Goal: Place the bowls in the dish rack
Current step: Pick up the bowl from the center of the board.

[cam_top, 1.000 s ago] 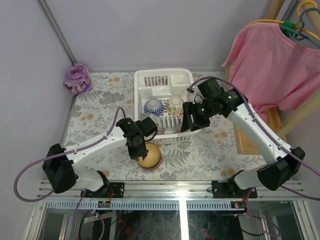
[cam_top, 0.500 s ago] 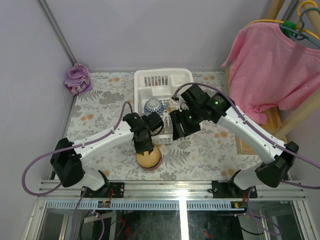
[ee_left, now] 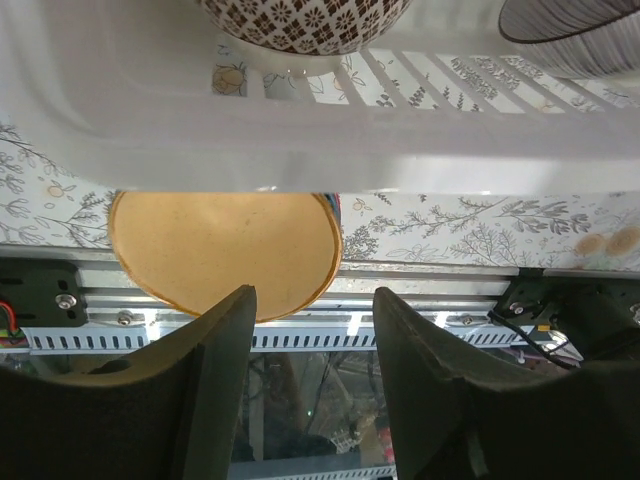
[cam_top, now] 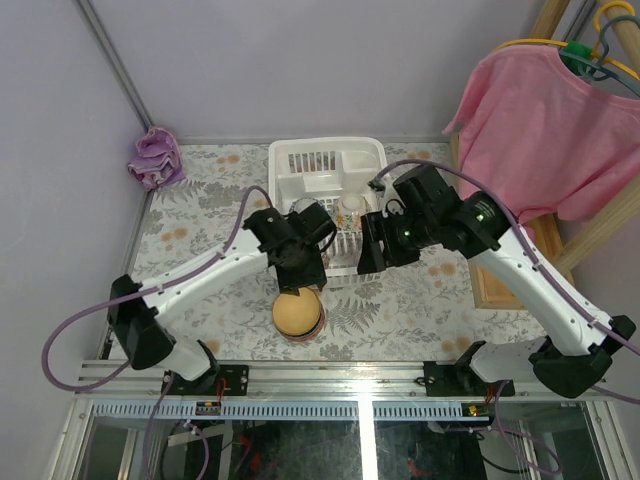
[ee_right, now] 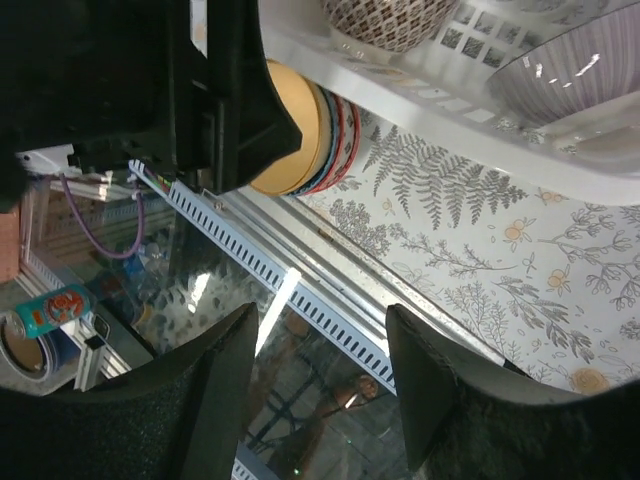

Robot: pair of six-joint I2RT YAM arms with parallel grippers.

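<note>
Nearest the arm bases, the stack of bowls (cam_top: 298, 314) sat upright on the flowered table (cam_top: 200, 220). An orange-yellow bowl (ee_left: 225, 245) was on top, and the right wrist view caught blue and red rims beneath it. The stack lay just beside the near wall of the dish rack (cam_top: 273, 190), outside it.

Right above that spot hung the left gripper (ee_left: 312, 310), over the stack and the rack's near wall. Its fingers were spread well apart with nothing between them, so it was empty.

Over to the right, the right gripper (ee_right: 320, 320) hovered by the rack's near right corner. Its jaws were parted too and it carried nothing.

Inside the rack, close behind the near wall, a dark-patterned bowl (ee_left: 300, 20) and a grey ribbed bowl (ee_right: 570, 80) lay side by side on the slotted base.

At the back left corner of the table lay a crumpled purple cloth (cam_top: 155, 157). Off to the far right, a pink shirt (cam_top: 545, 130) hung from a hanger.
</note>
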